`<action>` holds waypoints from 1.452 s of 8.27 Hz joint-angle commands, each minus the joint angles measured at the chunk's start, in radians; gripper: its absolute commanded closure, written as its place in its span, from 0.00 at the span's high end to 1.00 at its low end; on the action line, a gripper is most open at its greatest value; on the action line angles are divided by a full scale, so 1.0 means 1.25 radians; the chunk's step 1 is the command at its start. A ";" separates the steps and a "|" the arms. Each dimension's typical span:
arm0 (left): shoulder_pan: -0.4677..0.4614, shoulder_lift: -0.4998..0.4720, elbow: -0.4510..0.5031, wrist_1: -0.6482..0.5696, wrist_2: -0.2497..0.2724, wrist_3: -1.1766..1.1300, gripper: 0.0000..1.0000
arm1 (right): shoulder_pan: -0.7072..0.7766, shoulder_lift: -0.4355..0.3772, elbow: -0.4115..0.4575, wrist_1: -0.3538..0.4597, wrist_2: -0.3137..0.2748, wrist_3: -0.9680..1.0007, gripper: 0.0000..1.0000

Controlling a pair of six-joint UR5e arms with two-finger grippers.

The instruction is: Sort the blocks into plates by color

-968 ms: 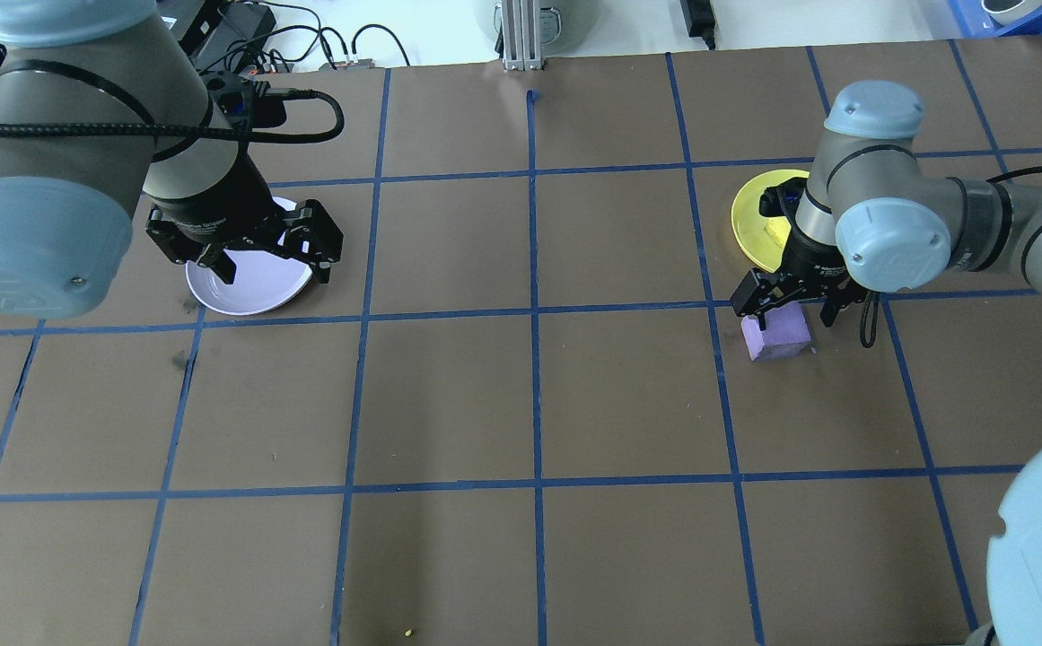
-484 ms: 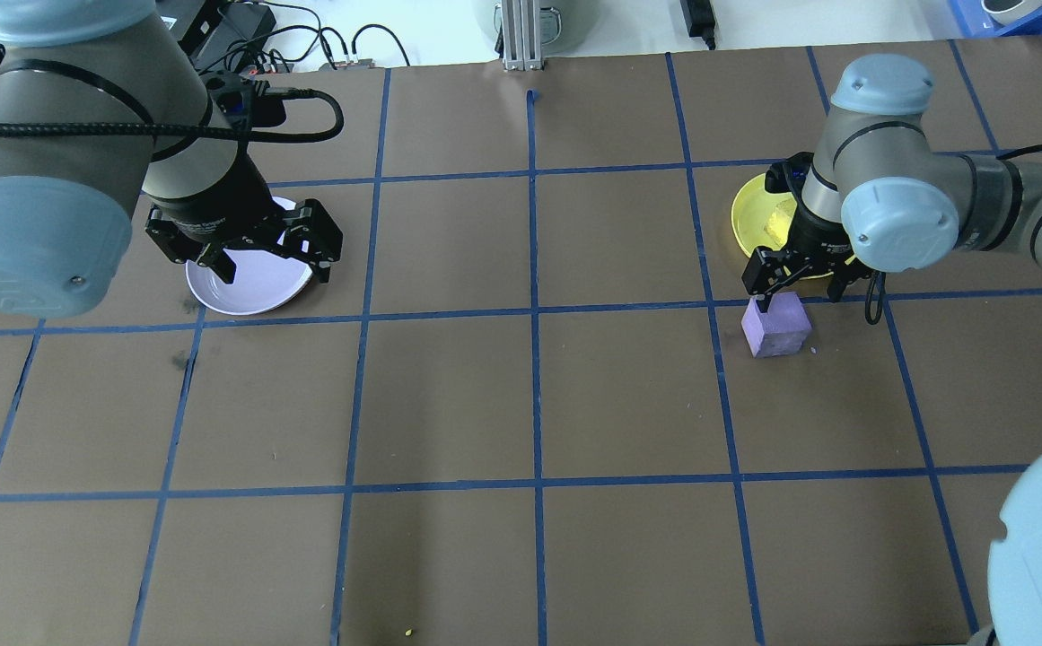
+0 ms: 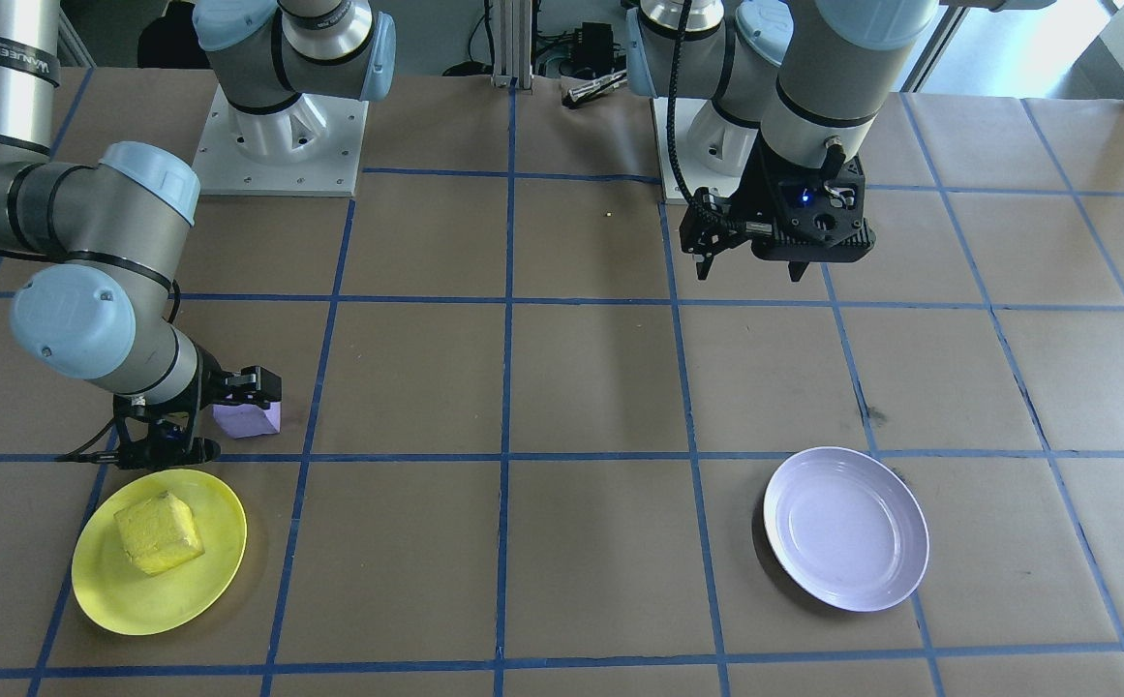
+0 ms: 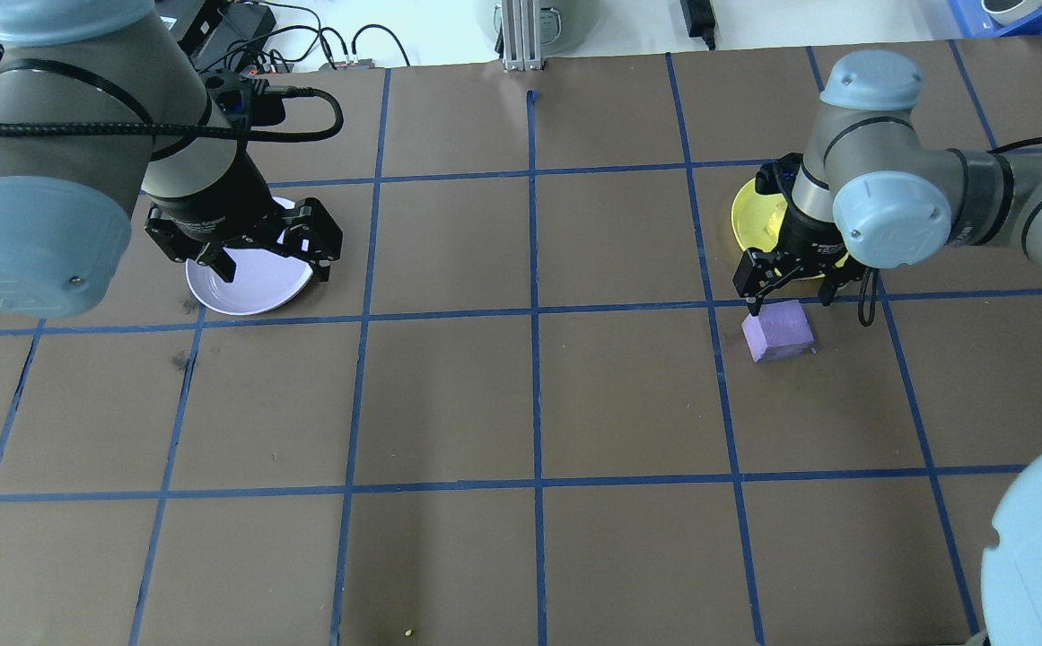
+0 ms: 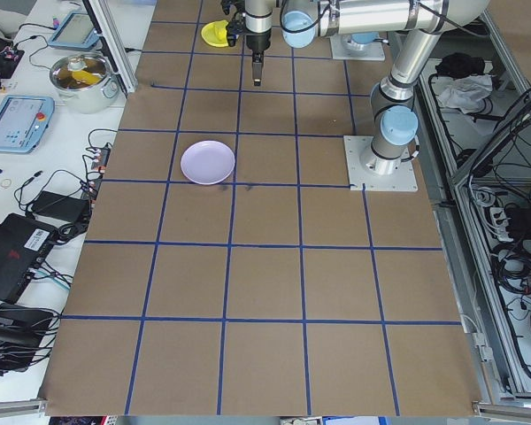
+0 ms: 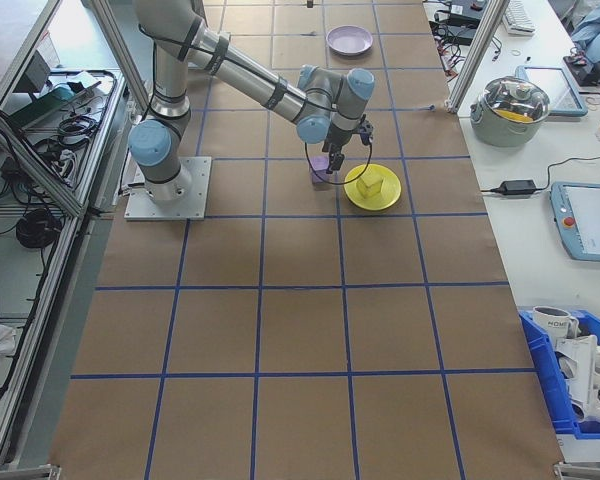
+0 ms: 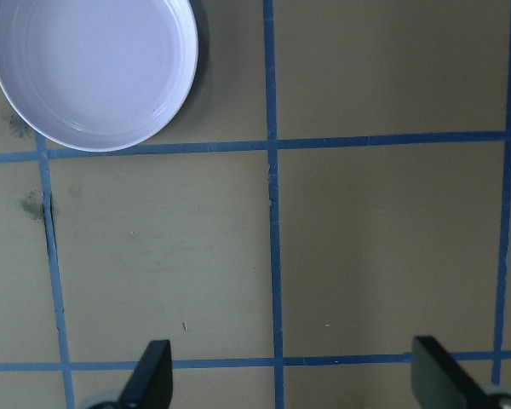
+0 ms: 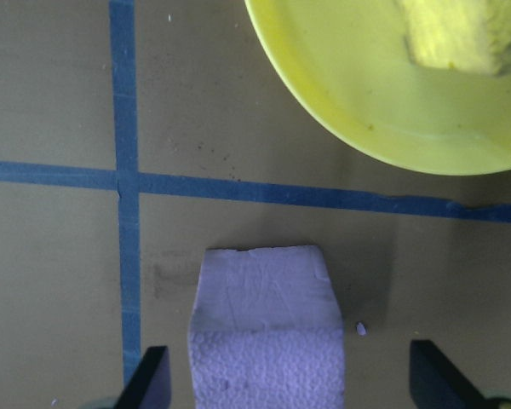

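Observation:
The lavender-purple block (image 4: 778,330) rests on the brown table, just on the robot's side of the yellow plate (image 4: 751,220). My right gripper (image 4: 792,303) hangs open over the block's far edge. In the right wrist view the purple block (image 8: 268,332) lies between the spread fingers, touching neither. The yellow block (image 3: 157,532) lies in the yellow plate (image 3: 106,600). The lavender plate (image 3: 847,528) has nothing in it. My left gripper (image 4: 274,269) hovers open above bare table beside the lavender plate (image 4: 251,289), holding nothing.
Blue tape lines divide the brown table into squares. Cables and an aluminium post (image 4: 519,36) sit beyond the far edge. A pot (image 5: 84,75) and tablets lie on the side bench. Both arm bases (image 3: 281,136) stand at the robot's edge.
My right gripper, which straddled the purple block, has drawn back toward the yellow plate, then shifted a little left. The block has turned slightly. The left arm has not moved.

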 commanded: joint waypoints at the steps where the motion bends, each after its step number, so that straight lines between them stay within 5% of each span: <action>1: -0.001 0.001 0.000 0.001 0.000 0.000 1.00 | 0.006 0.005 0.078 -0.062 -0.011 -0.006 0.89; 3: -0.001 -0.001 -0.001 0.000 0.000 0.000 1.00 | 0.006 0.004 0.076 -0.076 -0.013 -0.009 0.14; 4: 0.000 0.001 -0.001 0.000 0.002 0.001 1.00 | 0.006 -0.003 0.070 -0.076 0.001 0.001 0.02; 6: 0.001 0.000 -0.001 0.000 0.002 0.001 1.00 | 0.063 -0.025 0.069 -0.078 0.069 0.126 0.02; 12: 0.001 0.001 -0.001 -0.005 0.032 0.001 1.00 | 0.474 0.025 -0.056 -0.089 0.109 0.414 0.04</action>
